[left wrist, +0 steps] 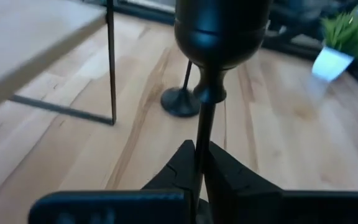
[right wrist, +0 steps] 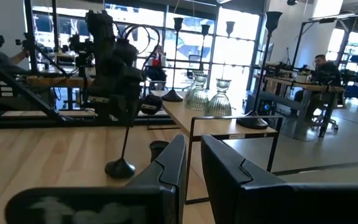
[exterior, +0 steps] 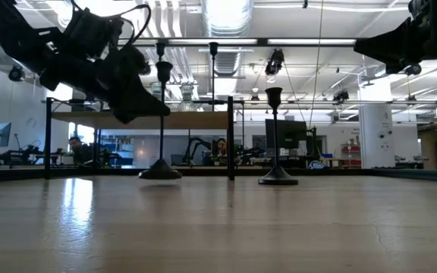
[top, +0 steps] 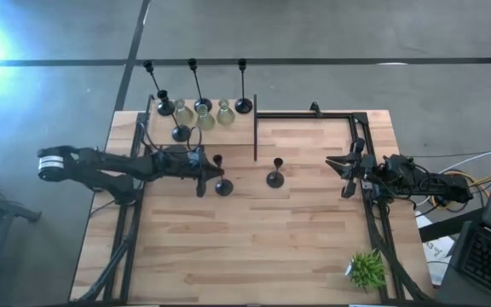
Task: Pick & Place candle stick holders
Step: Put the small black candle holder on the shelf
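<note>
Pale wood-plank table [top: 254, 247]; left jaws [left wrist: 201, 163] pinch slim black holder [left wrist: 219, 37], right jaws [right wrist: 192, 163] slightly parted, empty

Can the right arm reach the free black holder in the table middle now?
Probably yes. The right gripper is only slightly open and the bare table lies between it and the holder. The left gripper grips another holder, off to the side.

Open tabletop [top: 254, 247] forward; short holder [top: 275, 177] (upright) obstructs centre.
</note>
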Robot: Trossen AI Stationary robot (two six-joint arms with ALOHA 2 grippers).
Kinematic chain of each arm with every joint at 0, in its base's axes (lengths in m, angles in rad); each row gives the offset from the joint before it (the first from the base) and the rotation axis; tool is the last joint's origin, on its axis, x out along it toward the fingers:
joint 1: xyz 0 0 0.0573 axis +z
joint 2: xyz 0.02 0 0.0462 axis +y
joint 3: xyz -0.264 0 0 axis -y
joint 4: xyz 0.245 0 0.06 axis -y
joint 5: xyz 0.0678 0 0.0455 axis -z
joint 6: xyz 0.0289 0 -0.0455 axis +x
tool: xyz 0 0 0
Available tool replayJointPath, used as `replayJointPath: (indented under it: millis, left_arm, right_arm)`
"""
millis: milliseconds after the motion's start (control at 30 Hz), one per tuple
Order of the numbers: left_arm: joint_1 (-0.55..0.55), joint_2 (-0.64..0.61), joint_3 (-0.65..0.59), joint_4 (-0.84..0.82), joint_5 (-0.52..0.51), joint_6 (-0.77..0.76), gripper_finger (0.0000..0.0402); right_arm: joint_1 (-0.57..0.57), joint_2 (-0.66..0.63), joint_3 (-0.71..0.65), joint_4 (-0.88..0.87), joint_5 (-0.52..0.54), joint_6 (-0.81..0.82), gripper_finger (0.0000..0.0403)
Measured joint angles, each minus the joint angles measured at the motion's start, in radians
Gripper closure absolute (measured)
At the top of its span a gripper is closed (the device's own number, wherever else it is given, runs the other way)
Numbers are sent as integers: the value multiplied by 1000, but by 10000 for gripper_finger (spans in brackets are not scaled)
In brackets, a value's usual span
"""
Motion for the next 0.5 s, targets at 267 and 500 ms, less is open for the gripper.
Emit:
replayJointPath:
  millis: [267, 500]
  left_arm:
    - [-3, -169, 103, -198, -17, -58, 384]
    - [-10, -295, 306, -562, -151, -47, 384]
  right_arm:
    - [0, 0, 0, 0, -1, 5, 360]
    - [0, 1, 0, 0, -1, 8, 360]
